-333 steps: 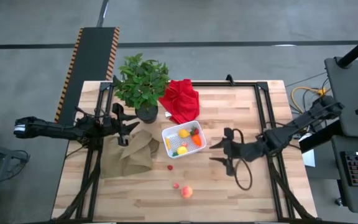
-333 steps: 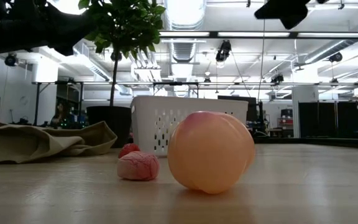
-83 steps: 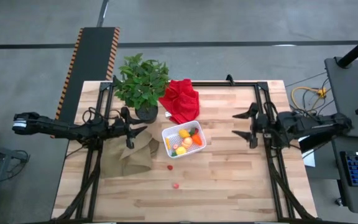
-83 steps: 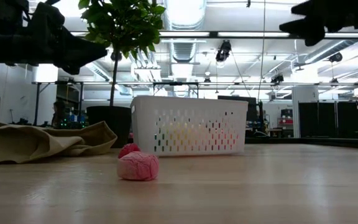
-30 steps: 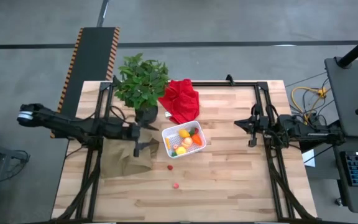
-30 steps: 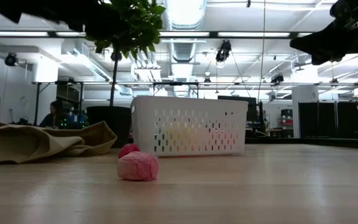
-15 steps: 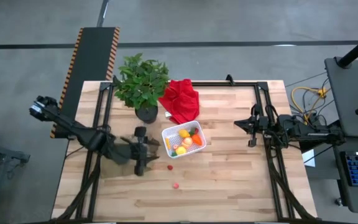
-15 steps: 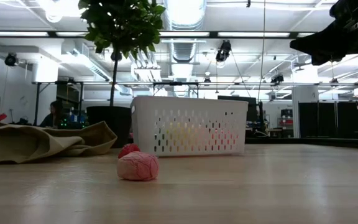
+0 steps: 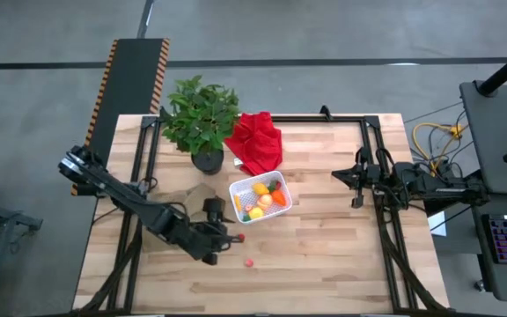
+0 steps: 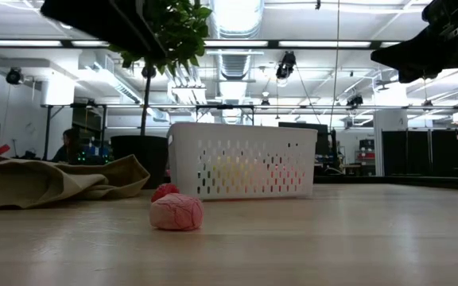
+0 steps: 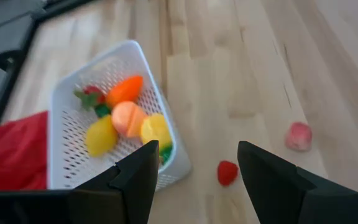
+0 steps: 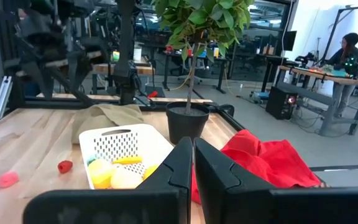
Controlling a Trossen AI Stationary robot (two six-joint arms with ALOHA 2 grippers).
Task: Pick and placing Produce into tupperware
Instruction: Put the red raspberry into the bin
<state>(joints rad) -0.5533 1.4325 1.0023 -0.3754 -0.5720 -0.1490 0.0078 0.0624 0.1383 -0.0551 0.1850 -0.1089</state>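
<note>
Just ahead of the left gripper [image 9: 227, 236], whose two dark fingers [image 11: 135, 180] stand well apart with nothing between them, a small red berry [image 11: 227, 172] lies on the bare wood of the table [image 9: 324, 255]. This gripper hovers well above the table, its arm reaching in across the crumpled brown cloth. Slightly beyond the red berry and to one side of it rests a second, pink berry [image 11: 299, 136], apart from the first; the low view shows both on the table surface in front of the container.

Next past the left gripper, close beside the red berry but not touching it, sits the white tupperware [image 9: 238, 187], a perforated container with rounded corners. Inside it lie the orange carrot [image 11: 124, 89], a peach [image 11: 128, 117], a yellow lemon [image 11: 100, 137], a further yellow piece [image 11: 156, 129] and a red, green-topped fruit [image 11: 92, 94], all crowded together.

Behind the tupperware, farther from the left gripper, lies the red cloth [image 9: 258, 143], and alongside it stands the potted plant [image 9: 201, 119] in its dark pot.

Well apart from all of these, over the table's right edge, the right gripper [image 9: 353, 177] waits in the air with its fingers pressed together, empty, pointing toward the tupperware.
</note>
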